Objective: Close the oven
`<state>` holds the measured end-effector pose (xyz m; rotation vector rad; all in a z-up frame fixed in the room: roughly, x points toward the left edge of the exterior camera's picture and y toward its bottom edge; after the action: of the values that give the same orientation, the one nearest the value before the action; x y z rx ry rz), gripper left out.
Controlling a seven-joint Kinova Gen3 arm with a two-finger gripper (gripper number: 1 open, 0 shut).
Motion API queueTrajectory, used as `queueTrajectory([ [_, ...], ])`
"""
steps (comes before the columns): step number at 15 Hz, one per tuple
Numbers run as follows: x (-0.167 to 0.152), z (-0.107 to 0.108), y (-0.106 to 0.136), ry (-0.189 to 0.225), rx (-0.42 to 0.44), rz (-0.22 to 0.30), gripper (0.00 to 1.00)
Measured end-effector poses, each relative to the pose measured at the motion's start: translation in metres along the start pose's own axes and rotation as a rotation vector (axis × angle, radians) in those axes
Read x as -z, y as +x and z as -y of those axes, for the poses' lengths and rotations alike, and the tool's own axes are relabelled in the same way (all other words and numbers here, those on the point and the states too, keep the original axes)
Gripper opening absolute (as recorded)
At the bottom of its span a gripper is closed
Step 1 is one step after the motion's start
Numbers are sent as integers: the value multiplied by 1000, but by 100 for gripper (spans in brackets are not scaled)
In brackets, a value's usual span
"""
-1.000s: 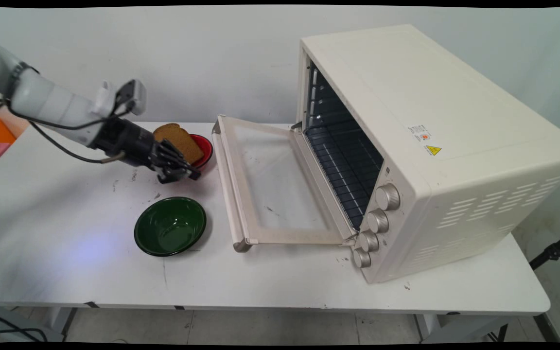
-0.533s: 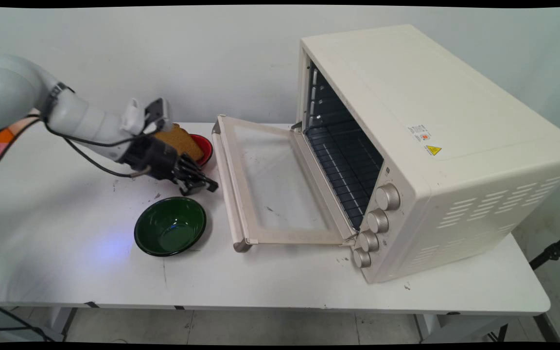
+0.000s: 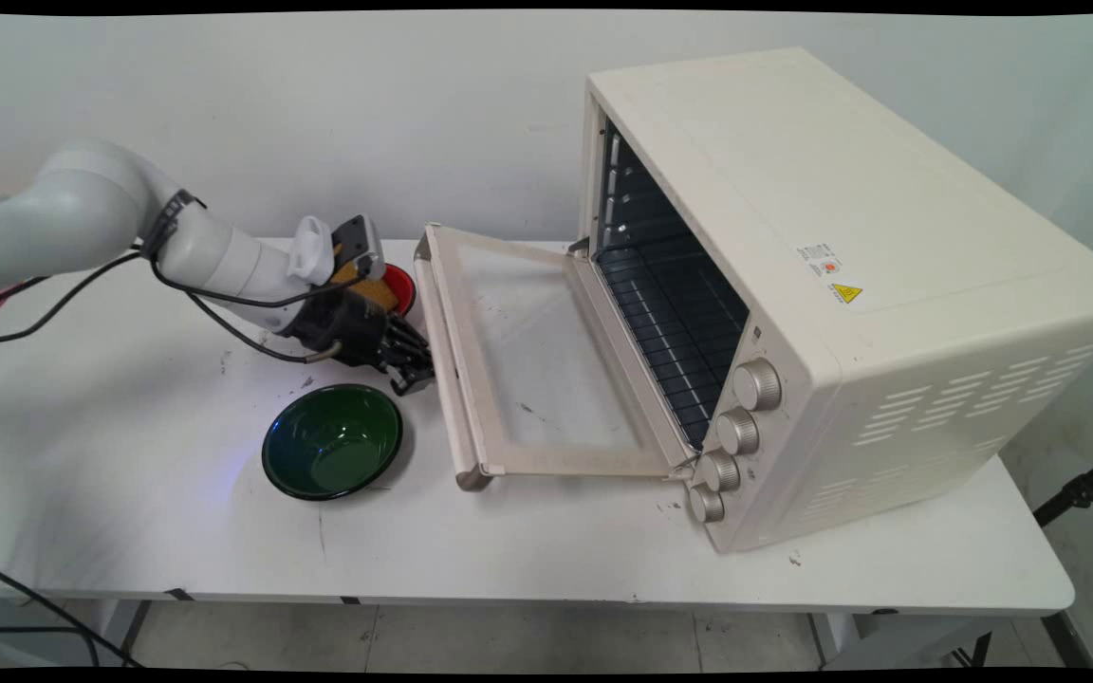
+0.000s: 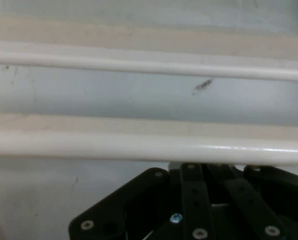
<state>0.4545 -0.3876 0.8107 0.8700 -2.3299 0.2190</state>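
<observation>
- The cream toaster oven [image 3: 850,285] fills the right of the frame; its glass door [image 3: 527,360] hangs open, dropped toward the centre.
- The handle bar [image 4: 149,147] runs across the hand view, just above the linkage.
- The gripper [image 3: 414,365] reaches in low from the left, at the door's left edge, above the green bowl [image 3: 332,441]; its fingers are pressed together.
- A red bowl [image 3: 401,287] sits behind the wrist.

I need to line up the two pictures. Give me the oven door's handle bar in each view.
Main view: the handle bar runs along the open door's left edge, just right of the gripper.
Hand view: the handle bar crosses the picture just above the gripper's linkage.
Shared landmark: the door's glass.
</observation>
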Motion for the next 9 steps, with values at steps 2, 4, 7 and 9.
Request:
queueTrajectory([
  [2,-3,0,2,3,0,-5,0],
  [4,-5,1,6,5,0,-15,0],
  [7,-2,2,19,3,-4,-47,0],
  [9,3,4,31,2,-6,-71,0],
])
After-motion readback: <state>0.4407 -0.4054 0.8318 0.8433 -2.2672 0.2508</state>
